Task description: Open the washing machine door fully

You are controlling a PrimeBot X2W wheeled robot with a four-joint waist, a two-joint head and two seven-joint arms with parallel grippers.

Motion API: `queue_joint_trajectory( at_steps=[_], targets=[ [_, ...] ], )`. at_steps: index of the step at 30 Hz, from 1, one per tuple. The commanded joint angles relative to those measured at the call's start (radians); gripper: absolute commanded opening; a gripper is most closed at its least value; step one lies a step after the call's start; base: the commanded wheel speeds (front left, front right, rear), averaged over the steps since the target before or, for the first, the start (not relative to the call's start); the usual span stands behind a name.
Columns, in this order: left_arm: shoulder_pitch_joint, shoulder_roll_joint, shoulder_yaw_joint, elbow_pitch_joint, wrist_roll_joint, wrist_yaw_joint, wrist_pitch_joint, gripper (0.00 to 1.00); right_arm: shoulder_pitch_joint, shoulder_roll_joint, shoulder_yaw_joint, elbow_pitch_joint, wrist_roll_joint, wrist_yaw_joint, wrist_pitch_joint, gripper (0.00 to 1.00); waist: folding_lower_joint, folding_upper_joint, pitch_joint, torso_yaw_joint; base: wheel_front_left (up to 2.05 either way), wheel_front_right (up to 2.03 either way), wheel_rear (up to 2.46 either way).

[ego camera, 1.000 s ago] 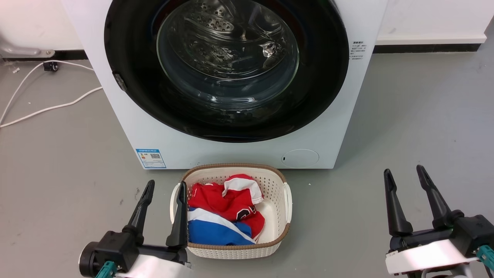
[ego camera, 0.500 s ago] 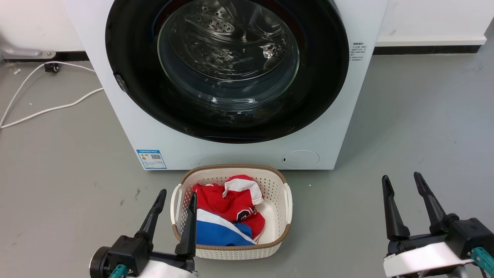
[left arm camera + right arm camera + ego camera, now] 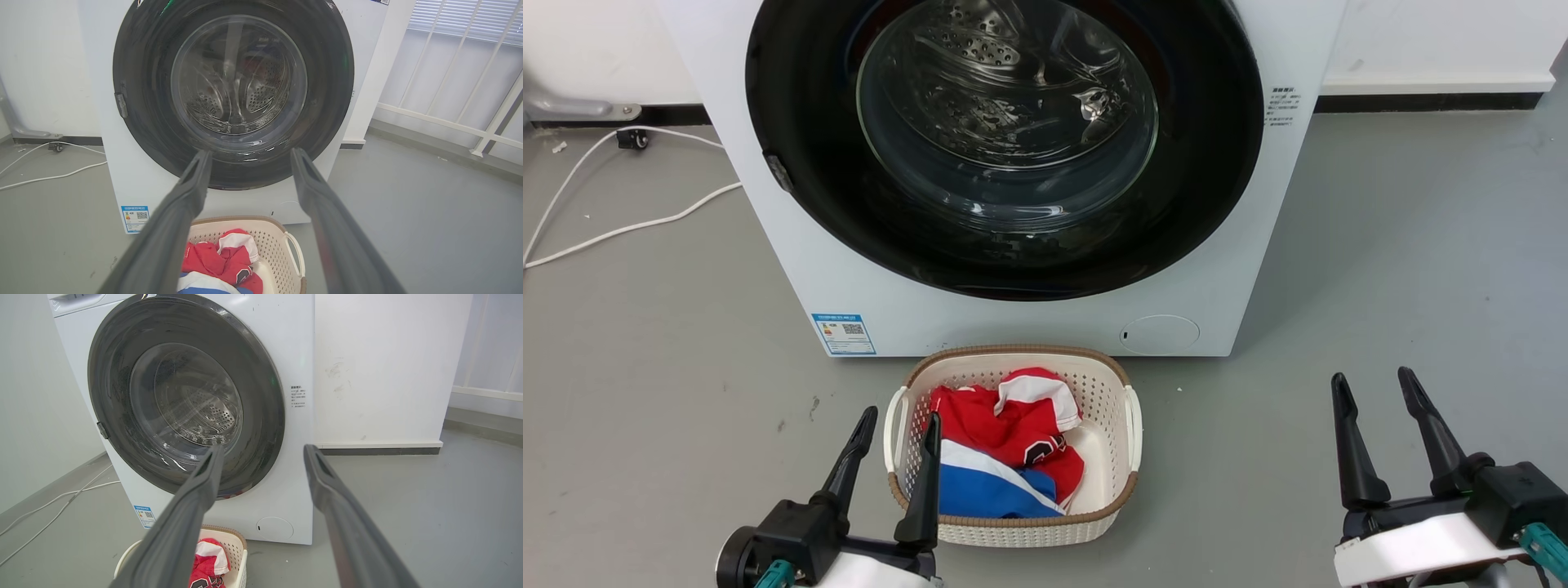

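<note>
Door (image 3: 1005, 147): round, glossy black, with a clear glass bowl at its centre; shut flush against the front of the washer (image 3: 1029, 322), steel drum visible through the glass. Small grey tab (image 3: 778, 173) on the door's left rim. Washer: white, standing on the grey floor (image 3: 1380, 245) against a white wall; blue label (image 3: 844, 334) at its lower left corner, round cover (image 3: 1158, 334) at its lower right. Basket (image 3: 1131, 425): cream, perforated, brown rim, on the floor just in front of the washer; holds red, white and blue clothes (image 3: 1005, 441). Left gripper (image 3: 902, 416): fingers apart, holding nothing, at the basket's left edge and clear of the door. Right gripper (image 3: 1372, 377): fingers apart, empty, over bare floor right of the basket, well apart from the washer. White cable (image 3: 621, 229): on the floor left of the washer.
</note>
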Motion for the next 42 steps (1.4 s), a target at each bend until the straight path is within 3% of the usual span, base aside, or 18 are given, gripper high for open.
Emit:
queue_joint_trajectory(
  at_steps=[1,22,23,24,32,42],
  targets=[
    [0.008,-0.001,-0.001,0.002,-0.003,-0.003,-0.003,1.0,-0.005,0.001,0.001,0.002,-0.002,-0.001,-0.002,1.0,0.0,0.0,0.0,-0.001,0.0,0.0,0.0],
    [-0.003,-0.001,-0.01,0.008,-0.015,-0.006,-0.003,1.0,-0.015,0.001,0.003,0.016,0.019,-0.001,-0.002,1.0,0.0,0.0,0.021,0.002,0.0,0.0,0.0],
    [-0.008,-0.001,-0.01,0.006,-0.015,-0.006,-0.003,1.0,-0.021,0.001,-0.002,0.024,0.038,-0.001,-0.002,0.43,0.0,0.0,0.028,0.003,0.0,0.0,0.0],
    [-0.013,-0.001,-0.01,0.004,-0.014,-0.006,-0.003,1.0,-0.031,0.0,-0.014,0.03,0.063,-0.001,-0.002,0.0,0.0,0.0,0.036,0.003,0.0,0.0,0.0],
    [-0.061,-0.001,-0.015,-0.014,-0.015,-0.006,-0.003,1.0,-0.164,0.001,-0.115,0.12,0.259,-0.001,0.0,0.0,0.0,0.0,0.122,0.016,0.0,0.0,0.0],
    [-0.133,-0.001,-0.029,-0.036,-0.015,-0.01,-0.003,1.0,-0.484,-0.089,-0.279,0.231,0.657,-0.001,0.31,0.0,0.0,0.0,0.223,0.049,0.0,0.0,0.0]
  ],
)
